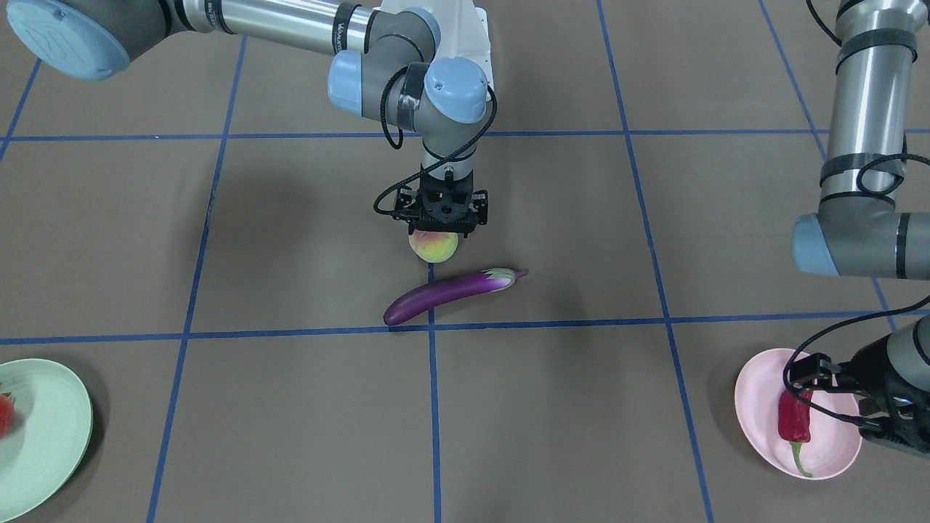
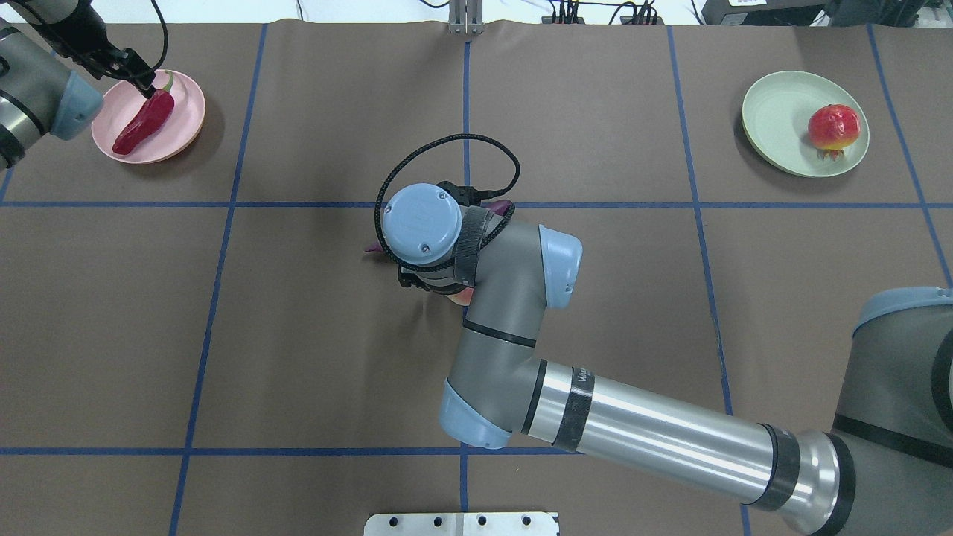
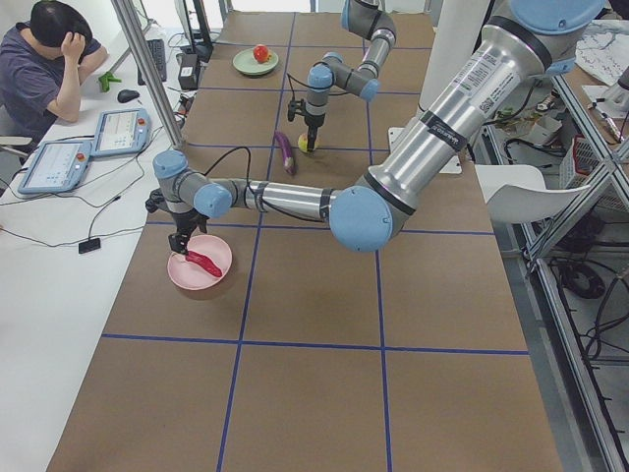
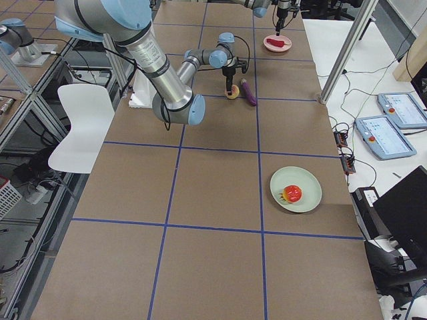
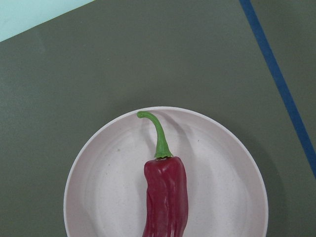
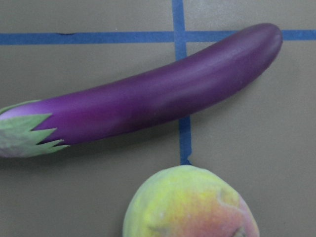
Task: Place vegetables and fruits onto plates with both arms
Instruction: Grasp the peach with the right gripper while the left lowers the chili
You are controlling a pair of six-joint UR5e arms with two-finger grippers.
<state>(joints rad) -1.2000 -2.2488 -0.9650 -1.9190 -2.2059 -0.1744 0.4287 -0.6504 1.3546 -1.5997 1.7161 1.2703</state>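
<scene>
My right gripper [image 1: 439, 231] hangs low over the yellow-green peach [image 1: 434, 247], its jaws standing on either side of the peach's top, open. The peach rests on the table and also shows in the right wrist view [image 6: 190, 205]. The purple eggplant [image 1: 450, 294] lies just beyond it. My left gripper [image 2: 145, 83] is open above the pink plate [image 2: 186, 112], where the red chili [image 2: 143, 123] lies. The red-orange fruit [image 2: 837, 128] sits on the mint plate [image 2: 774, 119]. In the overhead view my right wrist hides the peach and most of the eggplant.
Blue tape lines [image 1: 436, 407] divide the brown table cover. The white base block [image 2: 461, 523] is at the near edge. A seated operator [image 3: 49, 59] and two tablets [image 3: 118, 133] are beyond the table's far edge.
</scene>
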